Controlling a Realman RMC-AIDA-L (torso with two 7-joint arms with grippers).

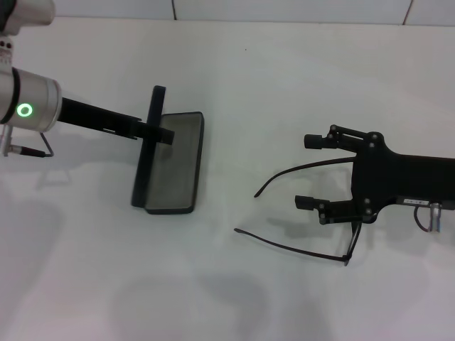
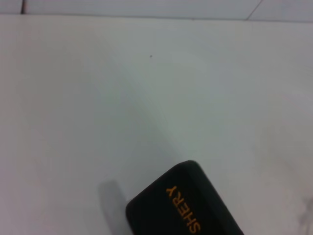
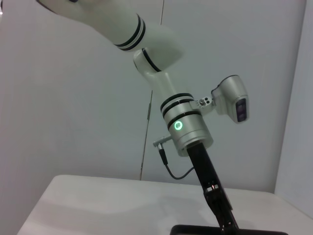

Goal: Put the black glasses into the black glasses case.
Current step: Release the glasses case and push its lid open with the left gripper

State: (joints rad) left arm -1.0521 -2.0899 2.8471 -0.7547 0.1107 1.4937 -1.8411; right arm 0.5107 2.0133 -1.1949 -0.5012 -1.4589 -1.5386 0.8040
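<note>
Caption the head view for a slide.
Left end effector is at the lid of the open black glasses case; right end effector hovers by the black glasses.

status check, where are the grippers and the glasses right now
Left gripper at the upright lid of the open black glasses case. Right gripper open, over the black glasses lying unfolded on the table. Nothing between glasses and case.

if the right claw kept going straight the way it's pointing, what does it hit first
Probably the black glasses case. The right claw points across the table toward the open case, with the left claw at its lid. The black glasses lie under it; height is unclear.
</note>
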